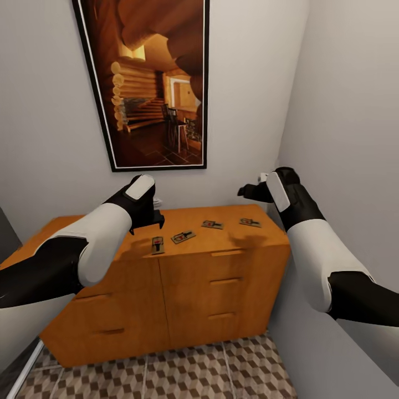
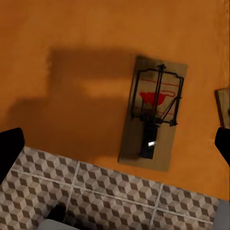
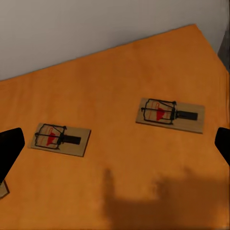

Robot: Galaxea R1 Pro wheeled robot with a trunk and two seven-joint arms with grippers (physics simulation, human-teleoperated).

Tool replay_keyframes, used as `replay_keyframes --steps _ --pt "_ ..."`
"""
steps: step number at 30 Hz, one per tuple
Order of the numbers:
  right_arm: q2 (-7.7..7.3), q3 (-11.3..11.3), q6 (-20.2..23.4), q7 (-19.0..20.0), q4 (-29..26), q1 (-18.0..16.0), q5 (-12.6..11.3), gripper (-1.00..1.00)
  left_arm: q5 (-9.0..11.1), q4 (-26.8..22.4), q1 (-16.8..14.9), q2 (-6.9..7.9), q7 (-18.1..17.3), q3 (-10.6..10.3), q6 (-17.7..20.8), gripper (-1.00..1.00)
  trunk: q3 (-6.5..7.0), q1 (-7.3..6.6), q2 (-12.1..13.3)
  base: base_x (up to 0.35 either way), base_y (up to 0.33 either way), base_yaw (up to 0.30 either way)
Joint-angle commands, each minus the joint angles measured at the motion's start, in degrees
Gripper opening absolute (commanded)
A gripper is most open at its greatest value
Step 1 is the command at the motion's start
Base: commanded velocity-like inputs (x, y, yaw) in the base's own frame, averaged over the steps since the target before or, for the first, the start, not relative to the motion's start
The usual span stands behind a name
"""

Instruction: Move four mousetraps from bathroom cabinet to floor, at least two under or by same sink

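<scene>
Below the wide-open left claw (image 1: 148, 217), a mousetrap (image 2: 152, 115) lies on the cabinet (image 1: 221, 288).

— What do the arms look like from the head camera?

— Both share one scheme: glossy white rounded forearm shells between black sections. The left arm (image 1: 83, 249) goes black toward the elbow and again at the wrist, where a white oblong panel sits on top.

— And the right arm (image 1: 321, 249)?

— It looks alike, with a white strip along its black wrist housing.

— Fingers?

— The left gripper (image 1: 148, 220) and right gripper (image 1: 247, 191) are plain black. No cables, screws or markings are discernible.
</scene>
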Motion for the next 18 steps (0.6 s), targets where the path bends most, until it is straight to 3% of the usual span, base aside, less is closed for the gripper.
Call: replay_keyframes --steps 1,10,18 --pt "0.19 -0.02 0.08 -0.54 -0.02 -0.05 -0.54 1.00 0.45 -0.10 -0.02 0.01 0.53 -0.05 0.26 1.00 -0.06 0.00 -0.03 0.000 0.000 -0.237" --pt "0.46 -0.03 0.03 -0.54 0.00 -0.05 -0.50 1.00 0.48 -0.10 -0.02 0.01 0.53 -0.05 0.26 1.00 -0.06 0.00 -0.03 0.000 0.000 -0.085" --pt "0.47 -0.07 0.03 -0.54 0.00 -0.05 -0.51 1.00 0.50 -0.03 -0.02 0.06 0.53 -0.04 0.26 1.00 -0.06 0.00 -0.03 0.000 0.000 -0.180"
